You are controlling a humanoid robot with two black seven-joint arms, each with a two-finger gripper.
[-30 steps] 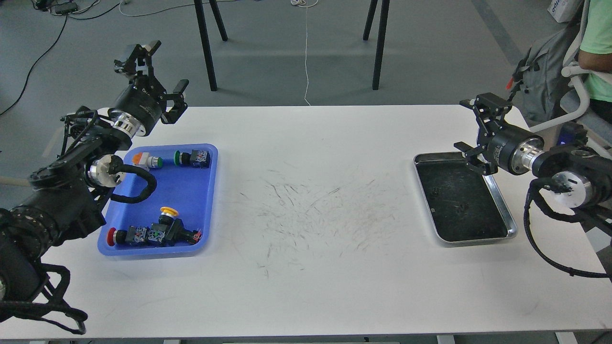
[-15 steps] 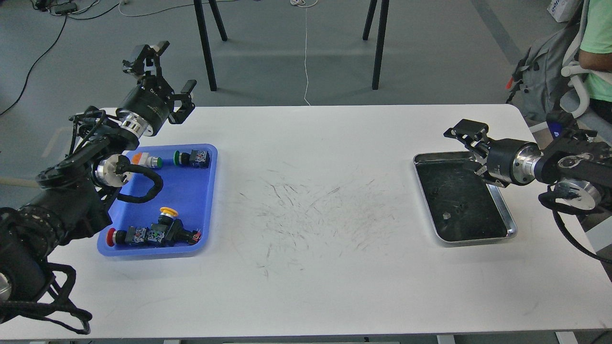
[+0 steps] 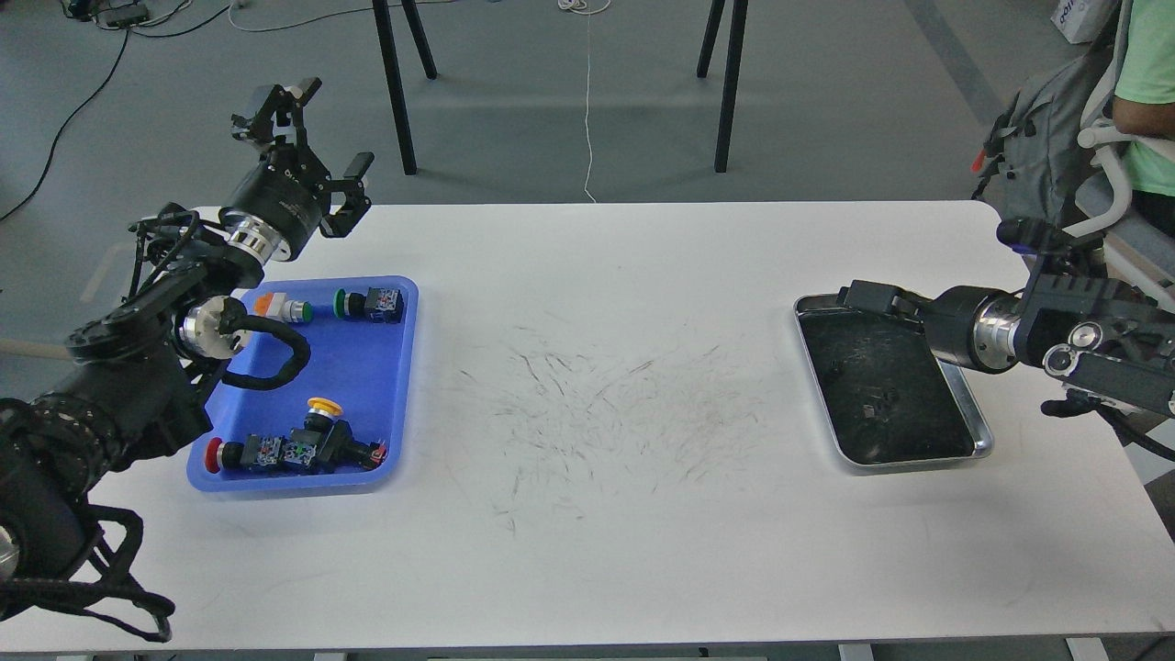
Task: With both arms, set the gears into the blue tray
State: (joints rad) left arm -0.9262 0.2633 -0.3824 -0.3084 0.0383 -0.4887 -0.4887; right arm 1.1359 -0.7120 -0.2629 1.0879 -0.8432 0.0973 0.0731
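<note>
The white table (image 3: 597,551), smooth but scuffed with dark scratch marks at its middle, carries two trays well apart. My left arm (image 3: 138,367) reaches over the far left corner, its left gripper (image 3: 317,138) raised above the table edge with the fingers spread wide and nothing between them; it sits almost where it was half a second ago. My right arm (image 3: 1056,340) has swung lower and flatter since then, and the right gripper (image 3: 863,296) now lies over the far rim of the silver metal tray (image 3: 982,431); seen end-on and dark, I cannot tell how its fingers stand. The blue tray (image 3: 358,386), glossy plastic with rounded corners, holds only colour-capped push-button switches (image 3: 303,445). No gears can be made out on the metal tray's scratched black bottom.
</note>
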